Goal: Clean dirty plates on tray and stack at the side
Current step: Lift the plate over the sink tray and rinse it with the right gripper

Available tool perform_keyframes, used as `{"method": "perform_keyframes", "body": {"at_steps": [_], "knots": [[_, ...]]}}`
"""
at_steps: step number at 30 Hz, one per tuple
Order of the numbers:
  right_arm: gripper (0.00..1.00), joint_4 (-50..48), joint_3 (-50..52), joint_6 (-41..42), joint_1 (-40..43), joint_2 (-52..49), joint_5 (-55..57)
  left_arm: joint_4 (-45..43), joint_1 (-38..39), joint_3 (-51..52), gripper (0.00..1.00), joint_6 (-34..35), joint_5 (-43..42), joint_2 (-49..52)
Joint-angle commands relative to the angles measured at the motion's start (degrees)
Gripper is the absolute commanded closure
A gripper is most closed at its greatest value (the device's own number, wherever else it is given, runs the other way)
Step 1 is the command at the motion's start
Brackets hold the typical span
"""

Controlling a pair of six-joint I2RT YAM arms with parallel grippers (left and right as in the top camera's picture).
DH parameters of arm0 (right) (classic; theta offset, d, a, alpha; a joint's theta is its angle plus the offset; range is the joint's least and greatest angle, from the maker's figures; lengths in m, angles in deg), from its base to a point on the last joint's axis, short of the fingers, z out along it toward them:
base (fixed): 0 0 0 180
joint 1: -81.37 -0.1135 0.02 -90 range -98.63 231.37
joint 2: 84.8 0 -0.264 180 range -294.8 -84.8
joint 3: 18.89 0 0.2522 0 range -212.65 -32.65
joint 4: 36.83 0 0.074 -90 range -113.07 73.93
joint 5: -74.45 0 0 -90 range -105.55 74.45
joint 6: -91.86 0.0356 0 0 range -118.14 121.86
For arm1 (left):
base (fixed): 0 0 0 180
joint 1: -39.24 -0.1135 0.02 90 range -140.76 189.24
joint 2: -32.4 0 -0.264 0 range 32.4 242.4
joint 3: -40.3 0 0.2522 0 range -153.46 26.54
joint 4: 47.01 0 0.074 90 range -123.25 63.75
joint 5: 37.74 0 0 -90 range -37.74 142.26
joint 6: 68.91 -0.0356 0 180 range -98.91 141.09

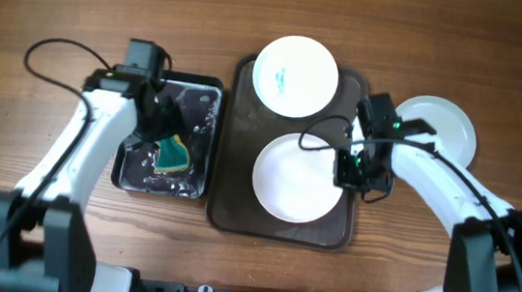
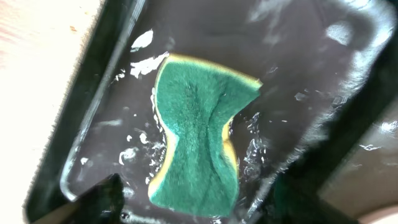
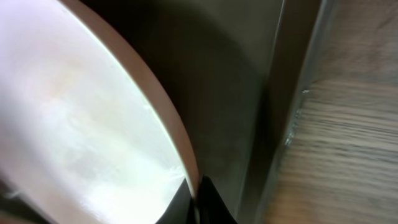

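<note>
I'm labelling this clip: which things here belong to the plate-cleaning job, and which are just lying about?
Job in hand:
smeared plate
plain plate
side plate
brown tray
sponge

Lying about:
black tray, wet, merely holding the sponge

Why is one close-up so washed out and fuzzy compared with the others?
Right wrist view: the plate sits close to the lens, overexposed and blurred. Left wrist view: the sponge is sharp, with glare on the wet black tray. Overhead view: evenly lit and sharp.
</note>
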Motion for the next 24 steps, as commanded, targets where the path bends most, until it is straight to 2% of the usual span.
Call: {"method": "perform_keyframes", "body": {"at_steps": [1,7,8,13,15,21,24], "knots": [[0.96,5.2,-9.0,-3.3,-1.6,2.5,1.8,2.0,-4.3,-4.0,0.18,-0.2,-4.5,-6.8],[0.96,13.3,-22.0,-4.3,-8.1,1.7,0.8,5.0,-13.1,-7.1,0.09,-0.2,-5.9,-15.0],[0.96,13.9,-23.9,-3.7,-9.5,1.4,0.8,5.1,-14.4,-7.3,0.00,-0.2,-5.9,-16.4],[0.96,15.4,-33.8,-1.5,-15.5,-4.7,0.9,5.4,-19.2,-7.4,0.00,-0.2,-5.9,-22.4],[0.96,15.8,-39.3,-1.4,-17.9,-10.1,0.9,5.4,-20.4,-7.4,0.00,-0.2,-5.9,-24.3],[0.96,16.5,-53.4,-1.0,-21.5,-24.4,1.0,5.4,-20.9,-7.4,0.00,-0.2,-5.9,-26.3],[0.96,12.7,-56.3,0.4,-23.3,-28.0,3.6,5.4,-20.9,-7.3,0.00,-0.2,-5.9,-26.0]]}}
